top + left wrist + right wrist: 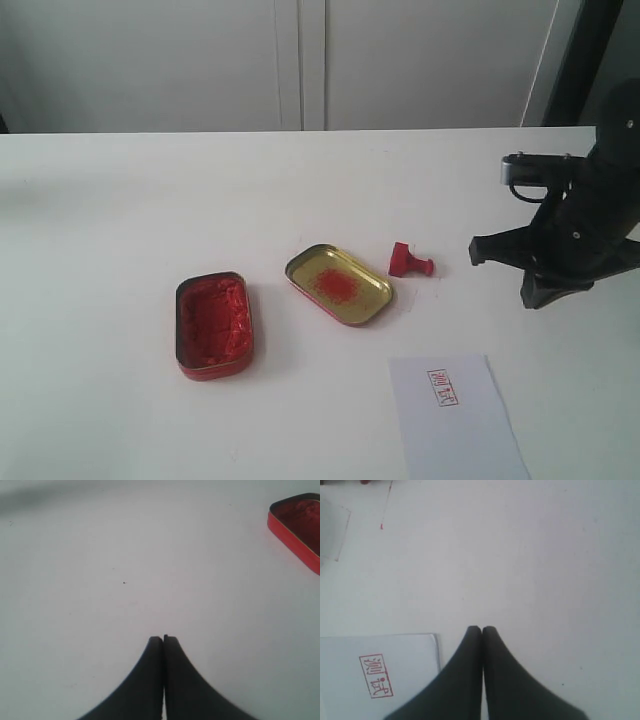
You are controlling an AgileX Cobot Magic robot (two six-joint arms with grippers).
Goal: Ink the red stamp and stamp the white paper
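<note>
Exterior view: red stamp [409, 263] nr lid [371, 296] rim, open table [150, 200] around; right gripper [482, 628] clenched empty, left gripper out of view.

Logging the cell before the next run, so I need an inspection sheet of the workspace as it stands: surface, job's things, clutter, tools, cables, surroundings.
Surface: white table, thin red ink streaks near the stamp.
Job's things: stamp lying on its side beside the lid, not gripped; paper at the near edge, bearing one red square mark.
Clutter: open ink tin with red ink inside; gold lid upturned, red smear in it.
Tools: left tool shut, empty, over bare table; right tool shut, empty, beside the paper.
Cables: nothing seen.
Surroundings: pale cabinet doors behind the table; dark post at upper right.
</note>
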